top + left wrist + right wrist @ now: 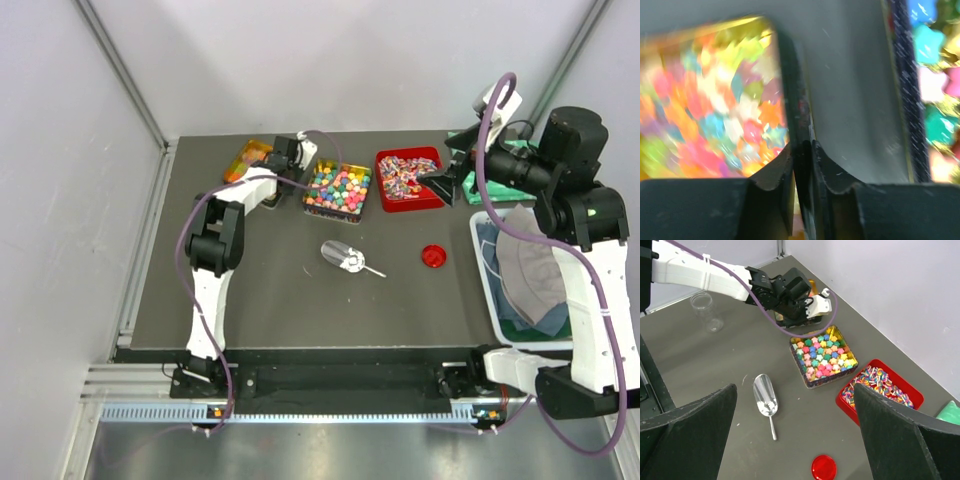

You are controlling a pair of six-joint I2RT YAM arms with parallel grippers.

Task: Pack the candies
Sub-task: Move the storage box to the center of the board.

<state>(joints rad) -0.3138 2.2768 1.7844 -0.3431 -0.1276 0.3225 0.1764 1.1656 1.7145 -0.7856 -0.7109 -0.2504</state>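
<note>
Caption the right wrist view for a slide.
Open right claw overlooks scoop, red lid and candies, left claw at the near edge of the farther tin.

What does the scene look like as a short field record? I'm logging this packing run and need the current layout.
candies: filling the gold tray
left gripper: at the left tray's right side, pinched on a thin dark edge
right gripper: open, hovering, holding nothing
scoop: lying on the table, looks empty
jar: upright, lid off, looks empty
red lid: on the table, apart from the jar
</note>
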